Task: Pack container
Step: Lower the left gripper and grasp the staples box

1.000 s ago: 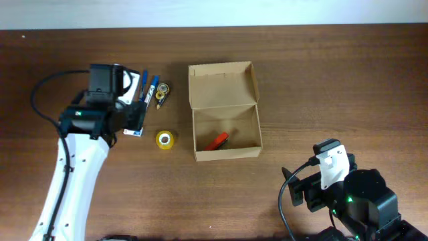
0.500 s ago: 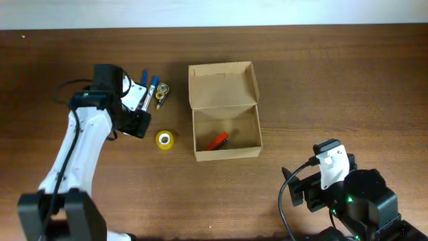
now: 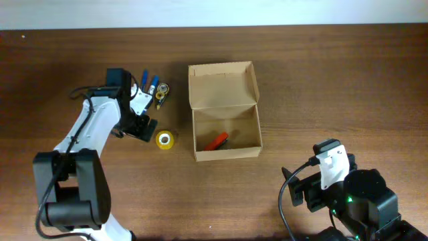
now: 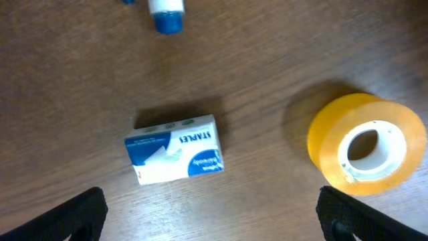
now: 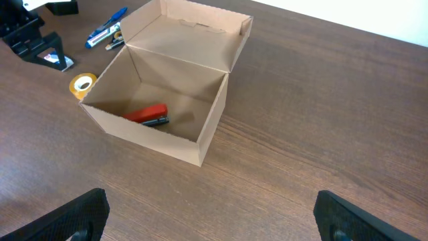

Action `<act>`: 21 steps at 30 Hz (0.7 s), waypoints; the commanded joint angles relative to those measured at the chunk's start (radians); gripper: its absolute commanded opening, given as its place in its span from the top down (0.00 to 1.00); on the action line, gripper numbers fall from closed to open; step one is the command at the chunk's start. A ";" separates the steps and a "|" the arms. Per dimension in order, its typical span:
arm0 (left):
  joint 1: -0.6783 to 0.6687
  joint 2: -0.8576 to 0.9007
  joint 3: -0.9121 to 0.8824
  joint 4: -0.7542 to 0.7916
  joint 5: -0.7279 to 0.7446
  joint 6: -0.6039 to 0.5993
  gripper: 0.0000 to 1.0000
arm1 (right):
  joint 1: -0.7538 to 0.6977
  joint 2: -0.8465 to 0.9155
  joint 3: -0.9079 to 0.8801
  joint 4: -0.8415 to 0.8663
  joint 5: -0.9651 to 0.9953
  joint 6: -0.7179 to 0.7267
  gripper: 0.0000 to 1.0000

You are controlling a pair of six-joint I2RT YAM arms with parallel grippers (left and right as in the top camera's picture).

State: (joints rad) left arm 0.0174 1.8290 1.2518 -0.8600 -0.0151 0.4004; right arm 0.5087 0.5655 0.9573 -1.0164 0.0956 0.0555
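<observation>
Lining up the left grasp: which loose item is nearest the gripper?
The blue-and-white staples box, about centred ahead of the left gripper; the yellow tape sits off to one side.

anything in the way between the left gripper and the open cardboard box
Only the yellow tape roll lies on the table roughly between the left gripper and the container, flat and low. The container's lid is folded back and nothing covers its opening.
</observation>
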 commanded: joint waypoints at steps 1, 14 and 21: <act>0.030 0.012 -0.008 0.029 -0.006 -0.004 0.00 | 0.008 -0.007 0.001 0.003 0.005 0.003 0.01; 0.072 0.031 -0.008 0.065 0.058 -0.001 0.00 | 0.008 -0.007 0.001 0.003 0.005 0.003 0.01; 0.070 0.088 -0.008 0.076 0.090 -0.001 0.00 | 0.008 -0.007 0.001 0.003 0.005 0.003 0.01</act>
State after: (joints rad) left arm 0.0891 1.8923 1.2518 -0.7940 0.0460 0.4000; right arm 0.5087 0.5655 0.9573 -1.0164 0.0956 0.0559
